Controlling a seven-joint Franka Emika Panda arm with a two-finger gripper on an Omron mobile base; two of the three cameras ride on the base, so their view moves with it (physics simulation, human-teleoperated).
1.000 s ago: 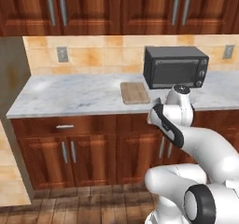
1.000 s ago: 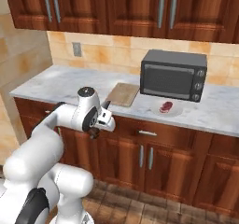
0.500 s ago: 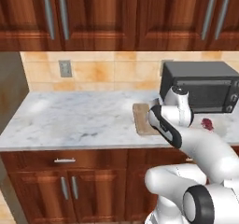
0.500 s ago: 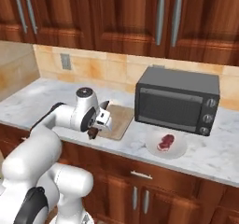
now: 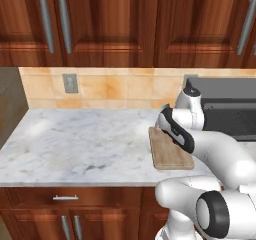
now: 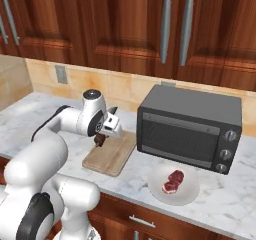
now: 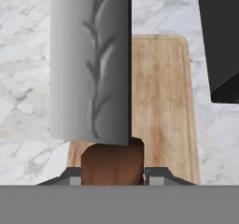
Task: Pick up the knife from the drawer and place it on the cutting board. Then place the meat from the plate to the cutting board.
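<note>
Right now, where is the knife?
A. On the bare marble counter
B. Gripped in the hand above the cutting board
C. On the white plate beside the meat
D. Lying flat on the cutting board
B: in the hand view the knife has its brown handle clamped between the fingertips of the hand, with the blade stretching out over the cutting board below it.

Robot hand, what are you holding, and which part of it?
The gripper holds the knife by its brown handle, blade sticking out over the cutting board.
</note>
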